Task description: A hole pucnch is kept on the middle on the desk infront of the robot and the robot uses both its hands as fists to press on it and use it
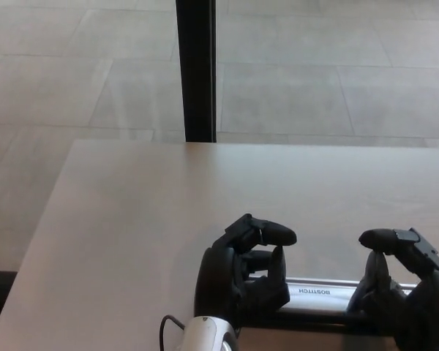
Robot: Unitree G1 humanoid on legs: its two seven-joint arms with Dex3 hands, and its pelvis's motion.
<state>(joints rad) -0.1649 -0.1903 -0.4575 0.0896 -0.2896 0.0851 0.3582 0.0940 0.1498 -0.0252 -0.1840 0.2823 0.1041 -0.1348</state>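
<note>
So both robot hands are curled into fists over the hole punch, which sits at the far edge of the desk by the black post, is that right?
Not quite. The head view shows the hole punch at the near edge of the desk, far from the black post. The left robot hand and right robot hand are indeed curled into fists over it.

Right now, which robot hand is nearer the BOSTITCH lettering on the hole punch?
Left. The left robot hand is curled over the hole punch just left of the lettering; the right robot hand is over the bar's right end, farther from it.
</note>
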